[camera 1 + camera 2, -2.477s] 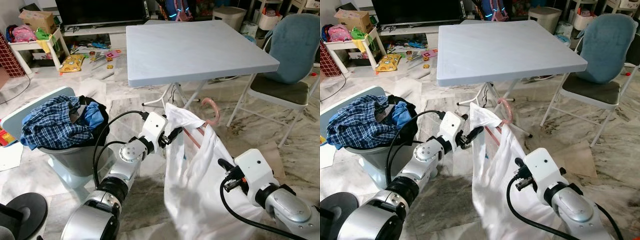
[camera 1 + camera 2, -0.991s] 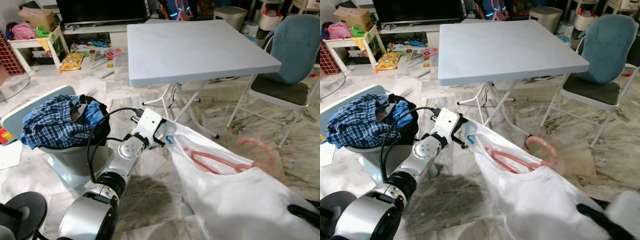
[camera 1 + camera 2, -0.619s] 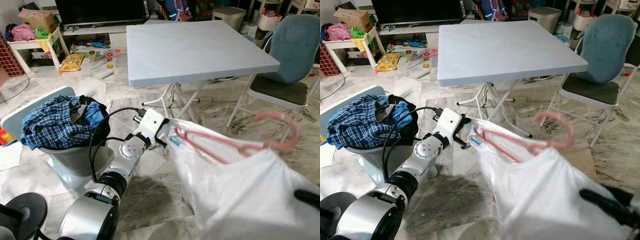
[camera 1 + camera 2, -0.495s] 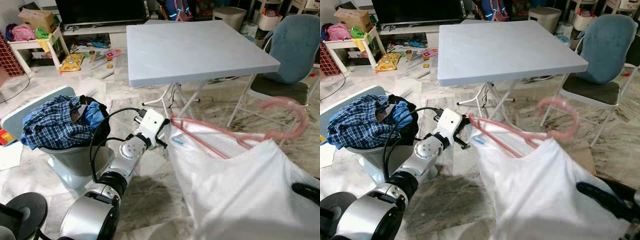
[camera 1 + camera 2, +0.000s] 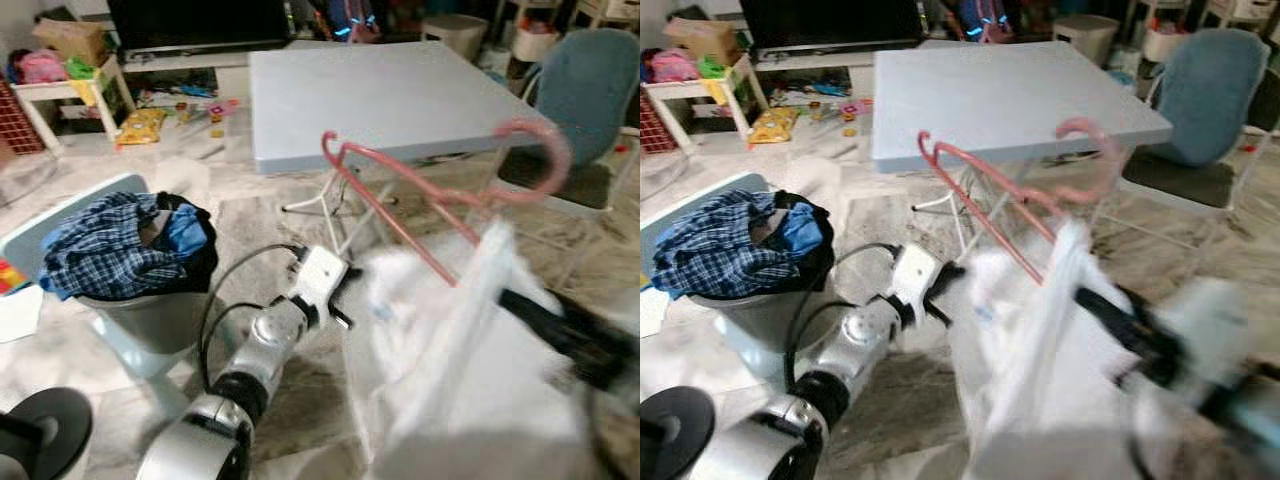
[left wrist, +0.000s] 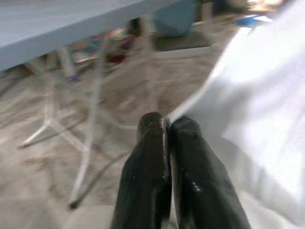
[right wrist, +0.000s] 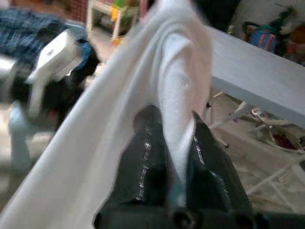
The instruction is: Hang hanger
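Right pincer (image 7: 174,126) under pink hanger (image 5: 430,190).

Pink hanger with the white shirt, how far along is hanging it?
So far: the white cloth shirt is only partly threaded on the pink plastic hanger. In hand: the right gripper pinches the shirt, lifting it; the left gripper is shut at its edge. Left: the hook hangs on nothing yet, in front of the grey folding table.

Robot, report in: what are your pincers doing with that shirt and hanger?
Right pincer shut on white shirt. Left pincer shut on its edge. Pink hanger raised, table close behind.
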Robot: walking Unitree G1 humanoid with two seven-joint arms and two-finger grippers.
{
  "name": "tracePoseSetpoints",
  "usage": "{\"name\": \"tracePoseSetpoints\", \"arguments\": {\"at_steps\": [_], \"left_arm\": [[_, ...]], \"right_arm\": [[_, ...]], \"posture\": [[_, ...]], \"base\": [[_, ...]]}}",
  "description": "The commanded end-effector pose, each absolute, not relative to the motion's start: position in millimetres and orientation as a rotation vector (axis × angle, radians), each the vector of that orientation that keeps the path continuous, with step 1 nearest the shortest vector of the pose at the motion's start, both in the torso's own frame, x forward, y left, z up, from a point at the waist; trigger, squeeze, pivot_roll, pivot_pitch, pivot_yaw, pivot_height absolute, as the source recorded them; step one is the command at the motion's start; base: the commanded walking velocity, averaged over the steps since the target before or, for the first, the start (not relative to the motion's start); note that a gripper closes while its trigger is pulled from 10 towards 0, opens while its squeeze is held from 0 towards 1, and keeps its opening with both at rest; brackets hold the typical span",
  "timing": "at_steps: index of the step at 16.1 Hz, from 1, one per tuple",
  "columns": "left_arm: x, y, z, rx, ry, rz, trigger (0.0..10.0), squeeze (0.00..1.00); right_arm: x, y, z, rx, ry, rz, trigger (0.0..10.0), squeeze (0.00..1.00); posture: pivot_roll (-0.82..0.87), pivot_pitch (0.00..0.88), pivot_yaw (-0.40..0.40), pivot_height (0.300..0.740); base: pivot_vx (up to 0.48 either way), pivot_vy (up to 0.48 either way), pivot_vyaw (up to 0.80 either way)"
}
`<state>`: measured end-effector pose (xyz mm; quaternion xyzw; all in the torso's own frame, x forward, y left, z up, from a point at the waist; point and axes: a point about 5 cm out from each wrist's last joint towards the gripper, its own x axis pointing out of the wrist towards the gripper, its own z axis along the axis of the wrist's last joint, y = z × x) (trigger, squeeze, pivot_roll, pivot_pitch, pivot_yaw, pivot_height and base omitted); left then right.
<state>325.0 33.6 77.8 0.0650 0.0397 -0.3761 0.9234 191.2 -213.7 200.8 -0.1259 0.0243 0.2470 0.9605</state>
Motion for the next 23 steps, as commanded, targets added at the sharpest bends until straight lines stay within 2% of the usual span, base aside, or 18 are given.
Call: {"name": "tracePoseSetpoints", "arguments": {"at_steps": [1, 3, 6, 9, 11, 13, 15, 16, 18, 20, 23], "left_arm": [[324.2, 26.7, 87.5, 0.132, 0.028, -0.843, 10.0, 1.0], [318.0, 23.5, 90.0, 0.191, -0.027, -0.925, 10.0, 1.0], [317.1, 27.0, 91.2, 0.23, -0.05, -0.942, 10.0, 1.0], [309.4, 25.9, 93.1, 0.28, -0.086, -1.056, 10.0, 1.0], [297.2, 20.0, 94.1, 0.29, -0.138, -1.185, 10.0, 1.0], [292.8, 18.6, 92.5, 0.306, -0.144, -1.22, 10.0, 1.0], [291.1, 21.2, 95.2, 0.217, -0.147, -1.213, 10.0, 1.0], [292.7, 23.6, 98.7, 0.152, -0.137, -1.21, 10.0, 1.0], [296.0, 28.6, 104.5, 0.133, -0.147, -1.216, 10.0, 1.0], [302.7, 36.6, 113.6, 0.166, -0.181, -1.223, 10.0, 1.0], [305.8, 45.5, 115.3, 0.286, -0.191, -1.282, 10.0, 1.0]], "right_arm": [[199.9, -208.3, 194.4, -0.274, 0.055, 0.459, 10.0, 0.0], [226.2, -195.5, 173.7, -0.221, 0.085, 0.341, 10.0, 0.0], [234.3, -180.8, 157.5, -0.325, 0.136, 0.344, 10.0, 0.0], [236.3, -195.3, 142.3, -0.456, 0.22, 0.296, 10.0, 0.0], [234.2, -222.8, 138.2, -0.609, 0.28, 0.269, 10.0, 0.0], [232.3, -232.1, 135.9, -0.657, 0.304, 0.261, 10.0, 0.0], [230.4, -239.4, 131.2, -0.661, 0.317, 0.237, 10.0, 0.0], [228.2, -238.9, 128.5, -0.667, 0.323, 0.254, 10.0, 0.0], [223.0, -241.3, 124.0, -0.696, 0.34, 0.284, 10.0, 0.0], [211.8, -247.5, 120.7, -0.718, 0.374, 0.348, 10.0, 0.0], [183.3, -272.8, 131.5, -0.749, 0.44, 0.497, 10.0, 0.0]], "posture": [[-0.1, 0.0, 0.0, 0.74], [-0.09, 0.0, -0.008, 0.74], [-0.08, 0.0, -0.019, 0.74], [-0.08, 0.0, -0.024, 0.74], [-0.09, 0.0, -0.019, 0.74], [-0.09, 0.0, -0.017, 0.74], [-0.09, 0.0, -0.014, 0.74], [-0.08, 0.0, -0.013, 0.74], [-0.07, 0.0, -0.01, 0.74], [-0.07, 0.0, -0.001, 0.74], [-0.07, 0.0, 0.016, 0.74]], "base": [[0.0, 0.0, 0.0], [0.0, 0.0, 0.0], [0.0, 0.0, 0.0], [0.0, 0.0, 0.0], [0.0, 0.0, 0.0], [0.0, 0.0, 0.0], [0.0, 0.0, 0.0], [0.0, 0.0, 0.0], [0.0, 0.0, 0.0], [0.0, 0.0, 0.0], [0.0, 0.0, 0.0]]}}
